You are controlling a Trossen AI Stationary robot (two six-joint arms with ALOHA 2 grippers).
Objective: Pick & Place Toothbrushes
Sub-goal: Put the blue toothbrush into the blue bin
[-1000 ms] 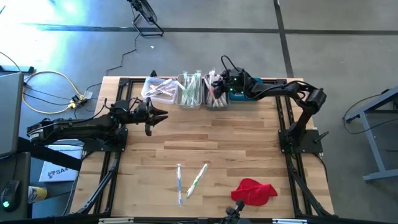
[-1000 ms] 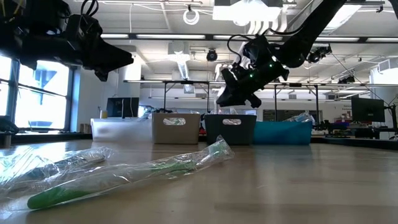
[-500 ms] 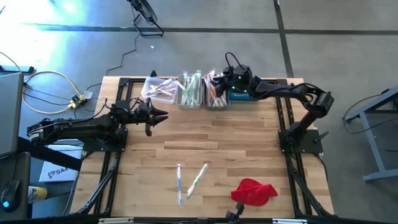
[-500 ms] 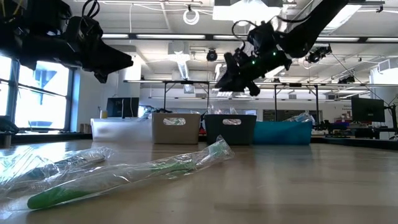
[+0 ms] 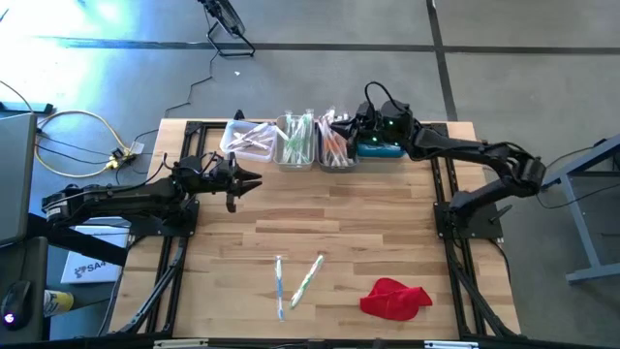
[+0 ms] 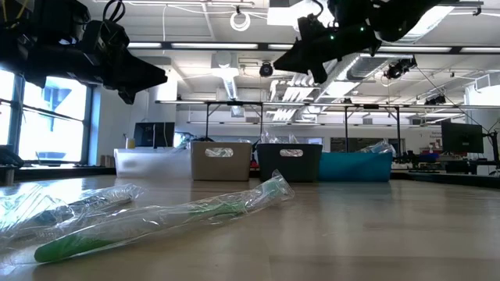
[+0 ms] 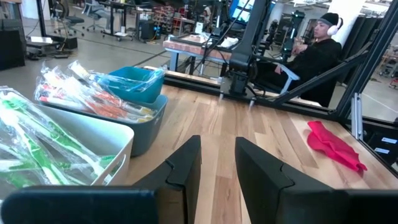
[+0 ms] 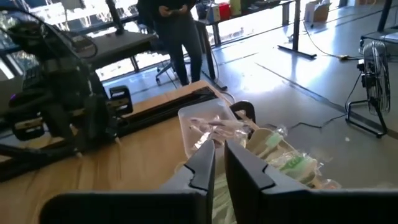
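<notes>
Left gripper: mine, held above the table's left side, in front of the bins; its fingers stand a little apart with bare wood showing between them, nothing held.
Right gripper: mine, raised high over the back row of bins, above the grey bin; its fingers are nearly together with a narrow slit between them, and nothing is gripped.
Toothbrushes on the table: two wrapped ones lie near the front edge, a blue-handled one and a green-handled one, side by side, slightly splayed; the low view shows the green one closest to the camera.
Toothbrushes in bins: bundles fill the white bin, the beige bin with green handles, and the grey bin with orange and pink handles.
Red cloth: crumpled at the front right of the table, apart from the loose toothbrushes.
Person: seated beyond the table's edge, in dark clothing; another person stands beyond the table's left side.
</notes>
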